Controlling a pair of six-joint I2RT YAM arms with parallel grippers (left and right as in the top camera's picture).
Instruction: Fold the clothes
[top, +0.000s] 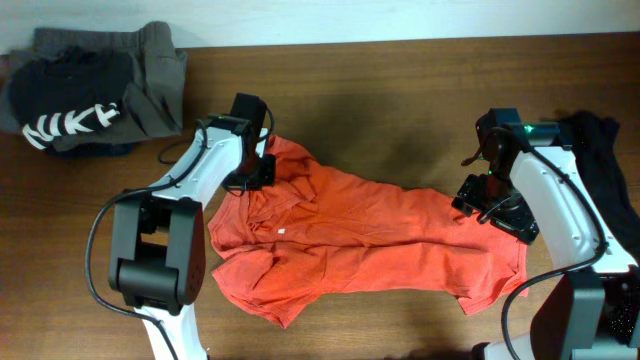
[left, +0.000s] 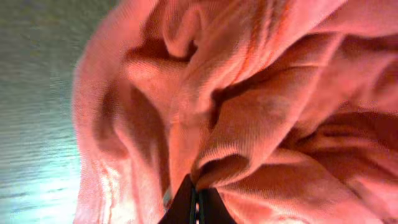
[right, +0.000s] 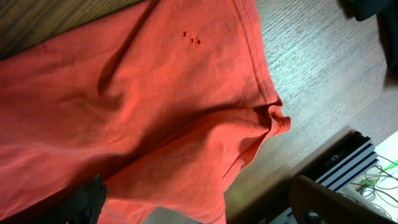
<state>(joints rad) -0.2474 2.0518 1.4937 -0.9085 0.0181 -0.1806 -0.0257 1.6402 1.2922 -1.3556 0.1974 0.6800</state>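
Note:
The clothes here are chiefly a red-orange shirt (top: 350, 240), lying crumpled across the middle of the wooden table (top: 400, 80), with a small white label (top: 281, 232) near its left part. My left gripper (top: 262, 165) is at the shirt's upper left corner. In the left wrist view its dark fingers (left: 186, 208) are pressed together on a raised fold of the shirt (left: 261, 93). My right gripper (top: 490, 205) hangs over the shirt's right end. Its fingers (right: 87, 199) stand wide apart above the hem of the shirt (right: 137, 93), holding nothing.
A heap of grey and black garments (top: 90, 90), one with white lettering, lies at the back left corner. A black garment (top: 600, 150) sits at the right edge. In the right wrist view the table's edge (right: 298, 168) runs close to the shirt's hem, with equipment beyond it.

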